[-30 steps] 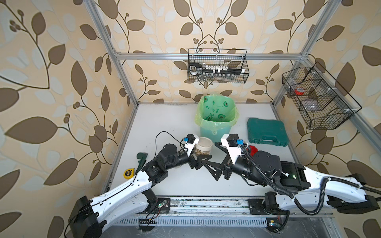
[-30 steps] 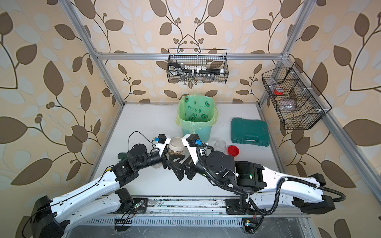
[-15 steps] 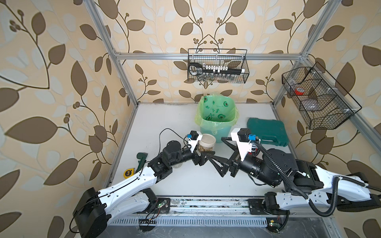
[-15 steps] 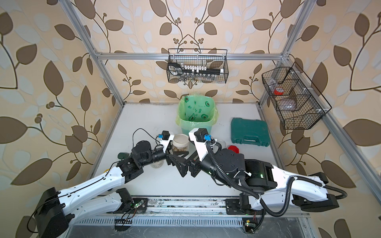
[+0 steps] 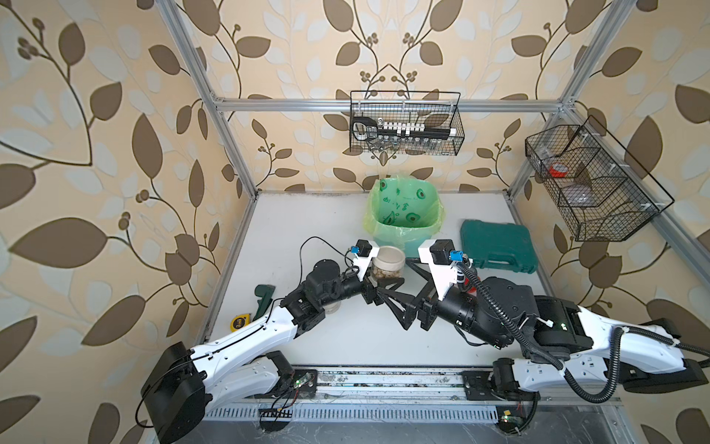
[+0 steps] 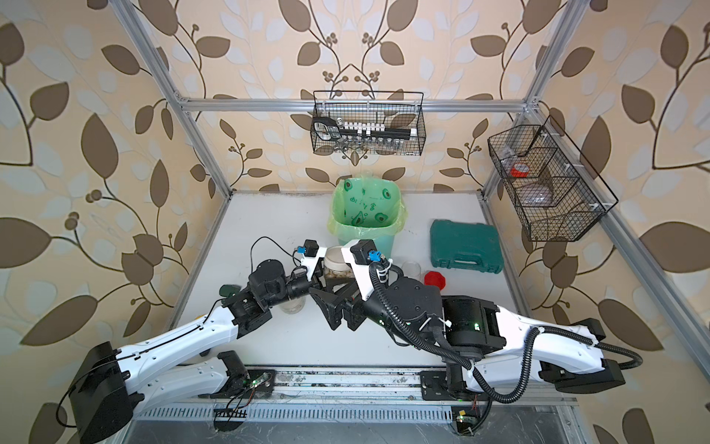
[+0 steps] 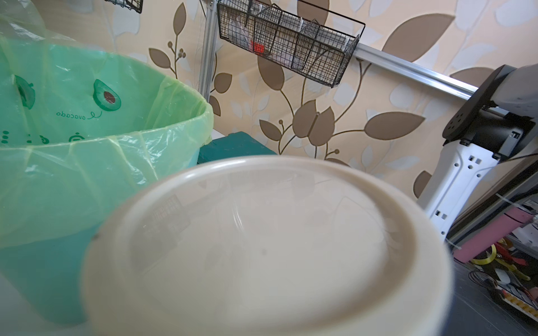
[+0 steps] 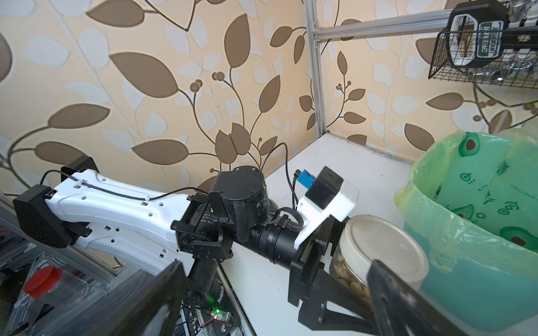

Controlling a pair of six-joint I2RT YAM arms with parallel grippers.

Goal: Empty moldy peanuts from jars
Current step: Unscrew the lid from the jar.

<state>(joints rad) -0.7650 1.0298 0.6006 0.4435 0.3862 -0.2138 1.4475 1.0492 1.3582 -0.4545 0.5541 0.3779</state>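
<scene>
A squat clear jar (image 5: 388,265) with a flat beige lid (image 8: 381,247) holds moldy peanuts (image 8: 353,286). It sits just in front of the green bin. My left gripper (image 5: 387,276) is shut on its body, with one black finger (image 8: 317,279) along its side. The lid (image 7: 262,247) fills the left wrist view and hides the jaws there. My right gripper (image 5: 395,280) stands open facing the left one, one finger (image 8: 390,288) crossing in front of the lid. Another jar (image 6: 411,269) stands open beside a red lid (image 6: 435,279). A third jar (image 6: 292,303) shows under the left arm.
The mint-green bin with its green bag (image 5: 403,230) stands at the back centre. A teal tool case (image 5: 495,246) lies to its right. A tape measure (image 5: 240,321) and a dark green tool (image 5: 263,294) lie at the left edge. Wire baskets (image 5: 405,127) hang on the walls.
My left gripper carried the beige-lidded jar a little further back toward the bin. My right arm barely moved, keeping its open fingers alongside the jar.
</scene>
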